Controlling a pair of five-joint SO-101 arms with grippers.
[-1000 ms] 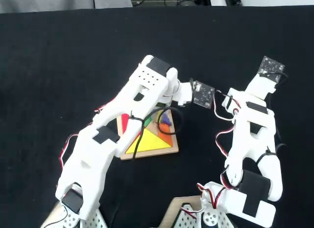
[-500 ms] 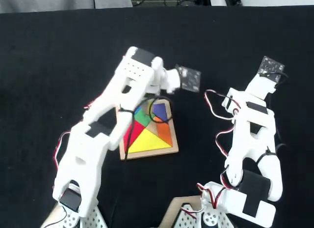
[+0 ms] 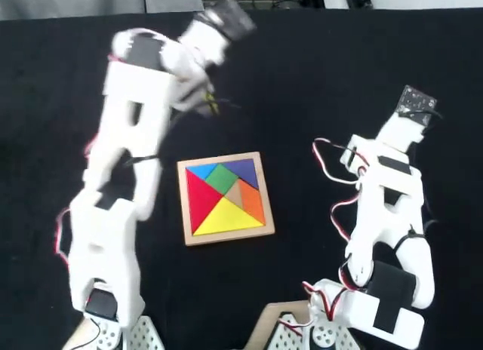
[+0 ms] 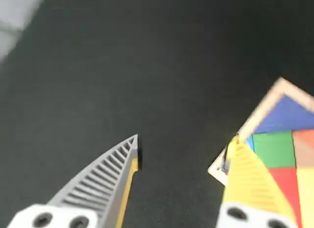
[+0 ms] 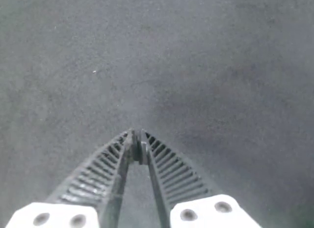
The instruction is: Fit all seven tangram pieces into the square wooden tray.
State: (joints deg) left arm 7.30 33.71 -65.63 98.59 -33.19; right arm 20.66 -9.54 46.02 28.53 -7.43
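The square wooden tray [image 3: 229, 235] lies mid-table and holds coloured pieces side by side: a red triangle [image 3: 198, 203], a yellow triangle [image 3: 226, 218], a blue one [image 3: 202, 171], a green square [image 3: 221, 178], a purple piece [image 3: 245, 171], an orange piece [image 3: 255, 203] and a small tan one [image 3: 238, 191]. My left arm [image 3: 128, 124] is raised at the far left, away from the tray. Its gripper [image 4: 185, 149] is open with nothing between the fingers, and the tray corner [image 4: 267, 102] shows beyond it. My right gripper [image 5: 136, 139] is shut over bare black cloth.
My right arm [image 3: 385, 191] stands folded at the right, apart from the tray. Black cloth covers the table all round the tray. A wooden board edge [image 3: 283, 312] shows at the near side between the arm bases.
My left arm has lifted off the tray and swung back to the far left, uncovering the tray. The right arm has not moved.
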